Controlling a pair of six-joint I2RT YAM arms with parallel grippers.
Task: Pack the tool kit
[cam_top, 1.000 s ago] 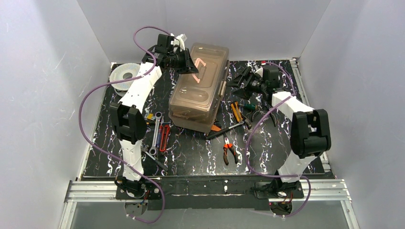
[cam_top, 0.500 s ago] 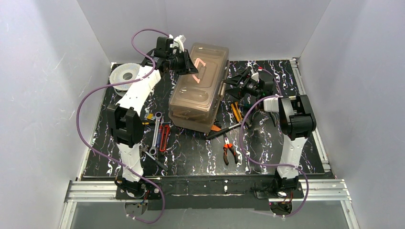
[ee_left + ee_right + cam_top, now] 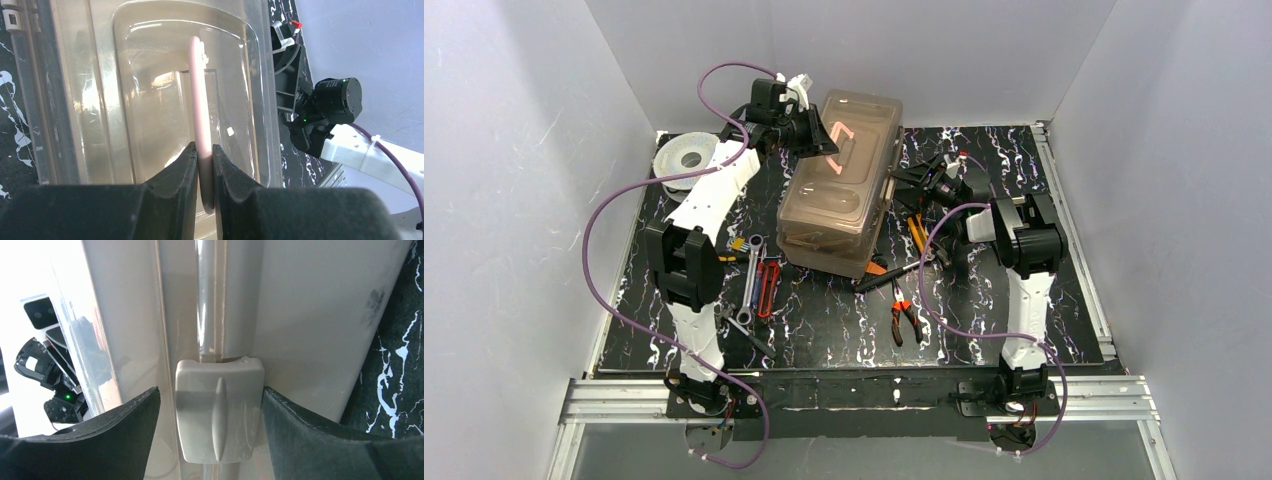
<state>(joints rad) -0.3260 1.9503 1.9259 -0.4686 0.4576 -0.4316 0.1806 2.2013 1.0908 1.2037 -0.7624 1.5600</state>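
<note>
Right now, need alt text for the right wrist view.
The right claw stands open, its two dark fingers on either side of a pale latch on the side of the tan toolbox. A strip of black marbled table shows at the right edge.

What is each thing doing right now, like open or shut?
toolbox lid, shut
left gripper, shut on handle
handle, standing upright
right gripper, open, straddling latch
latch, lying flat
orange pliers, lying on table, unpacked
</note>
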